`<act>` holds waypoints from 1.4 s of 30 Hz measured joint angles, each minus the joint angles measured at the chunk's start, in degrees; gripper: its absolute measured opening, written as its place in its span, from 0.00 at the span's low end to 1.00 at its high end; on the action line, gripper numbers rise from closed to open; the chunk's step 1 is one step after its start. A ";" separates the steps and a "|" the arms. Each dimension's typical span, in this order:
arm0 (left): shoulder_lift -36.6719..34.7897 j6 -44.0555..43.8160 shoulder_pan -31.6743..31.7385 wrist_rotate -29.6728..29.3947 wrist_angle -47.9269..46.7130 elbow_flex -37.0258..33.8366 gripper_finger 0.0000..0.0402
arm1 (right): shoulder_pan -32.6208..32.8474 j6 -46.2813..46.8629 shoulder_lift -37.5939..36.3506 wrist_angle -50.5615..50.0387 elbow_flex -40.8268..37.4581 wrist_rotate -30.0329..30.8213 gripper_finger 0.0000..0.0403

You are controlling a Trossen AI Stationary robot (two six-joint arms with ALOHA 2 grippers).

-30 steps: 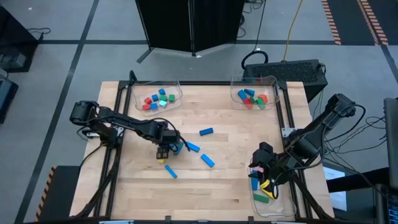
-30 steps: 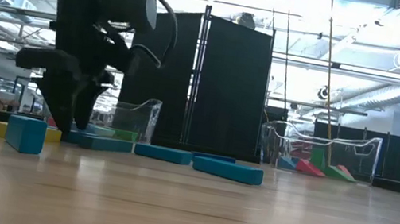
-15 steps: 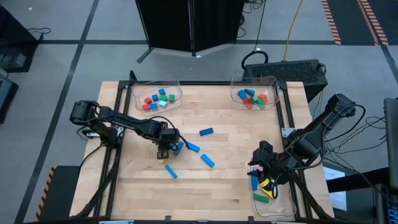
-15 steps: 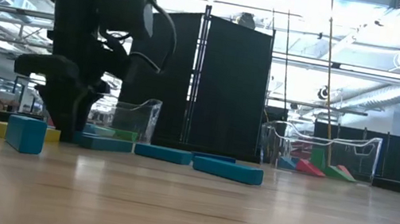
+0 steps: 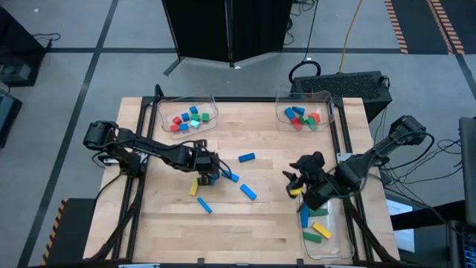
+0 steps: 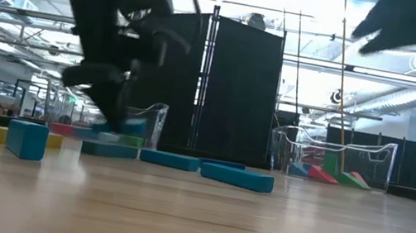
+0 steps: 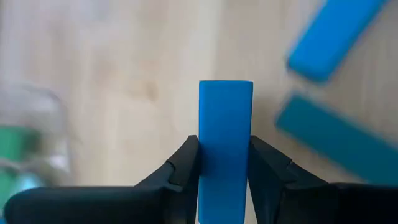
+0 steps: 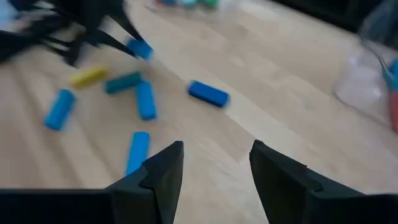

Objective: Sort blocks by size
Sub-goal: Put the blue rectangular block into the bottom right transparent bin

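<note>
Right gripper point(image 8: 214, 171): fingers spread, nothing between them, above bare wood table point(image 8: 292, 106). Ahead lie 4 blue blocks point(image 8: 209, 93), 1 teal block point(image 8: 123, 82) and 1 yellow block point(image 8: 87, 76). Farther off, the left gripper point(image 8: 127, 40) holds a blue block point(image 8: 140, 49).

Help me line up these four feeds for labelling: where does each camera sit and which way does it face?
High: overhead, straight down on table, both arms.
Low: table height, level toward room; arms overhead.
Left wrist: past left hand clamping blue block.
Right wrist: past open right hand across the table.
Shared: right wrist and high both show the yellow block.
</note>
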 joint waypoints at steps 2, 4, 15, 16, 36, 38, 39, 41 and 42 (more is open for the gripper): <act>0.00 0.92 -0.64 -2.58 2.11 1.51 0.24 | -3.22 -0.05 0.00 0.73 -1.71 -2.52 0.44; 0.00 2.77 -1.27 -2.59 4.70 2.85 0.24 | -6.17 -2.37 0.00 5.20 -3.54 -4.68 0.44; -0.02 11.87 -4.27 -0.40 23.33 6.13 0.24 | -18.59 -17.42 0.00 38.72 -11.85 -18.21 0.44; 0.00 12.34 -4.38 -0.37 23.70 6.13 0.24 | -19.46 -17.66 0.00 38.76 -11.85 -19.52 0.44; 7.57 13.11 -4.14 0.27 28.74 9.89 0.24 | -24.57 -19.23 11.81 52.83 -11.85 -32.90 0.44; 8.18 13.52 -4.14 0.25 28.08 10.52 0.24 | -24.57 -19.26 12.36 53.53 -11.85 -33.12 0.44; 8.46 13.57 -4.12 0.25 28.37 10.68 0.24 | -24.55 -19.37 12.43 53.67 -11.85 -33.13 0.44; 8.57 13.55 -4.08 0.29 28.14 10.74 0.24 | -24.55 -19.71 12.57 54.72 -11.85 -33.25 0.44; 8.76 13.48 -4.05 0.30 28.30 10.77 0.24 | -24.57 -19.83 12.56 55.05 -11.87 -33.28 0.44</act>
